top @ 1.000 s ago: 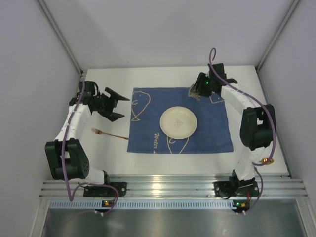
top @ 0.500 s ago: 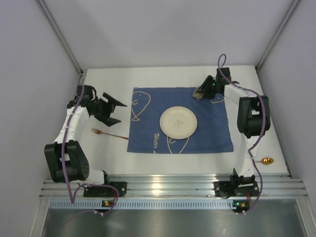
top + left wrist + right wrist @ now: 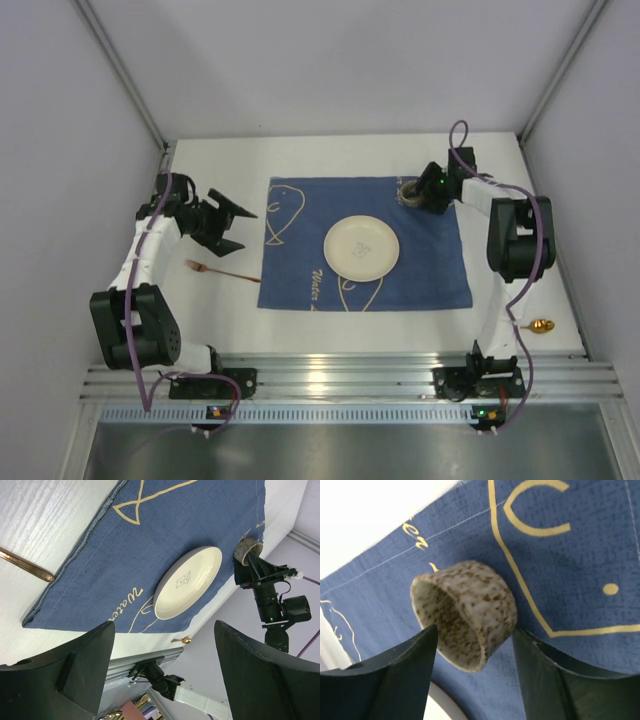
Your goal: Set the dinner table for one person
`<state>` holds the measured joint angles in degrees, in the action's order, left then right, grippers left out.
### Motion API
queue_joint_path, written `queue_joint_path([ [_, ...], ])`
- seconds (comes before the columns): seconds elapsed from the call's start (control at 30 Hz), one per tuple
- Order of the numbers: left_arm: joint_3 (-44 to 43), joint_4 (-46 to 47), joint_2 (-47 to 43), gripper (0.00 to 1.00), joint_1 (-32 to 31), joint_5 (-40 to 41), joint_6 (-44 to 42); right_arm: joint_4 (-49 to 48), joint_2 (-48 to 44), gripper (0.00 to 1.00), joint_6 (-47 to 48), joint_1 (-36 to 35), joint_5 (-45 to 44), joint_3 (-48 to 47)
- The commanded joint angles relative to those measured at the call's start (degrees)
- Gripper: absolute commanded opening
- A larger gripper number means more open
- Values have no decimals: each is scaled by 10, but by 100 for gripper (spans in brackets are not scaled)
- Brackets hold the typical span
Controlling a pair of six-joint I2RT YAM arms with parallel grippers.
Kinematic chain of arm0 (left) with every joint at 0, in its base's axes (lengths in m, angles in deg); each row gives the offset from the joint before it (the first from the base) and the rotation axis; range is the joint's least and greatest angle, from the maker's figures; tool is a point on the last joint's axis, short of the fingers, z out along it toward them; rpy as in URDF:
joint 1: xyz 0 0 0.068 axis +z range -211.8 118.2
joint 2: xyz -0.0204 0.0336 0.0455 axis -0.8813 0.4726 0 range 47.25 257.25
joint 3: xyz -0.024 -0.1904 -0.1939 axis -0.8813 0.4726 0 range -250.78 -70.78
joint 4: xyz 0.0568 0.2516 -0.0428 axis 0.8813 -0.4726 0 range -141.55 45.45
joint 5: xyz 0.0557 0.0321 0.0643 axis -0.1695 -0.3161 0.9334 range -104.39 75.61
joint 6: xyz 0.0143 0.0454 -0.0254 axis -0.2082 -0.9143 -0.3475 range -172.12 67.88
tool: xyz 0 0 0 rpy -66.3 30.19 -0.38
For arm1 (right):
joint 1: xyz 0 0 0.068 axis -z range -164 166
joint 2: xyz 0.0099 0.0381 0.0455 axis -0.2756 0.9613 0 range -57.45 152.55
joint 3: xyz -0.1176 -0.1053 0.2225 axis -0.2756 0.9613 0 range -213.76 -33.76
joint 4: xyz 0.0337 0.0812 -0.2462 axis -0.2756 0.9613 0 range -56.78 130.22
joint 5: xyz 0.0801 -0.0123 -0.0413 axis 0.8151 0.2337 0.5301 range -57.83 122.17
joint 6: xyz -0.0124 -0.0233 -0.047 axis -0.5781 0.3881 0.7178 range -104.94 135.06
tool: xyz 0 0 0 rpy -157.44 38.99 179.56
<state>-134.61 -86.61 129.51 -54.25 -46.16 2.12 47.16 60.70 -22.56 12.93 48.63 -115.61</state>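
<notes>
A white counter (image 3: pixel 230 310) fills the middle of the overhead view, and a blue placemat (image 3: pixel 420 270) with pale line drawings lies at its centre; on the placemat, slightly left of its middle, sits a round cream plate (image 3: pixel 361 247), its face bare but for a small printed figure; at the placemat's upper right corner is a speckled brown cup (image 3: pixel 410 191), its speckled inner wall showing in the right wrist view; whether it rests on the cloth or hangs just above it cannot be told; the right gripper (image 3: pixel 418 194) has a finger close on either side of the cup, but whether the fingers press it or stand just clear cannot be told; the left gripper (image 3: pixel 238 222) hovers left of the placemat with its fingers spread wide and nothing between them; below it in the frame a copper-coloured fork (image 3: pixel 222 270) lies on the bare counter, its handle end near the placemat's left edge; a gold spoon (image 3: pixel 541 326) lies at the lower right of the counter, well apart from the placemat, beside the right arm.
</notes>
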Motion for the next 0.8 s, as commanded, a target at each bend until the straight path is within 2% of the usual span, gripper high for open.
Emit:
queue_joint_path([
  [0.0, -2, -7, 1, 85, 4, 8, -13, 33, -26, 63, 18, 16, -36, 11],
  [0.23, -5, -14, 3, 85, 4, 24, -29, 78, -52, 70, 43, 17, -63, -9],
  [0.33, -16, -34, 5, 85, 7, 56, -51, 87, -77, 71, 53, 18, -65, -17],
  [0.47, -37, -86, 9, 85, 12, 143, -88, 101, -125, 72, 56, 17, -65, -13],
  [0.6, -40, -148, 13, 85, 14, 280, -109, 105, -187, 73, 48, 16, -47, 22],
  [0.7, -15, -135, 12, 84, 15, 333, -110, 107, -256, 73, 39, 8, -30, 69],
  [0.77, 19, -110, 12, 83, 15, 340, -109, 107, -282, 73, 38, -2, -28, 107],
])
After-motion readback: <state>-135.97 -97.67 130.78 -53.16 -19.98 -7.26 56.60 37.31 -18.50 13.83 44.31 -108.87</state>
